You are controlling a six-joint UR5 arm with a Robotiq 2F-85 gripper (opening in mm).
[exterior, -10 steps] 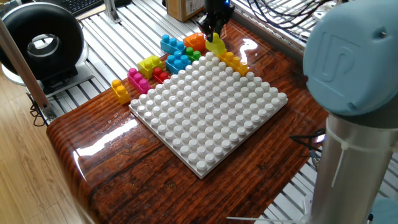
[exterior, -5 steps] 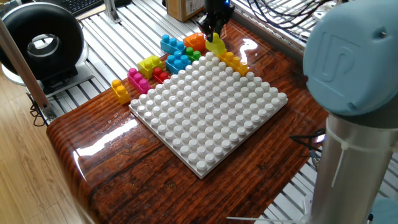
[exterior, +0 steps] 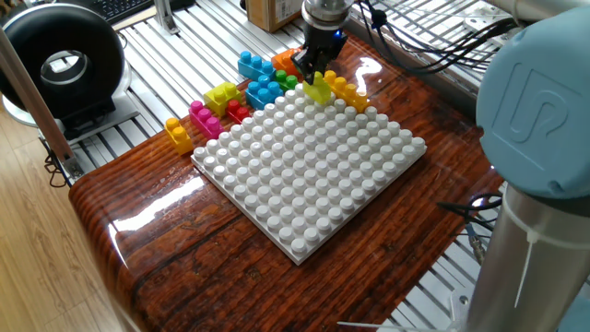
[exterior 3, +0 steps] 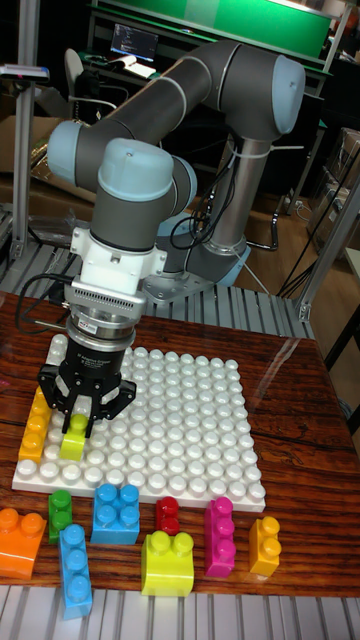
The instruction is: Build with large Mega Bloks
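On the left edge of my white baseplate (exterior 3: 200, 420) sits a long yellow-orange brick (exterior 3: 36, 424). Just beside it, my gripper (exterior 3: 85, 421) is clamped on a lime brick (exterior 3: 73, 437) over the plate's corner. The other loose bricks (exterior 3: 167, 545) lie along the front.

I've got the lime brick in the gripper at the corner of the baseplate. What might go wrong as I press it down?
1. The lime brick hangs in the gripper right beside the long yellow-orange brick along the white baseplate edge; the outer finger may hit that brick on descent.
2. If the lime brick sits off the stud grid, pressing could jam it or shift the baseplate.
3. Loose bricks such as the orange brick lie close in front; the gripper might knock them.
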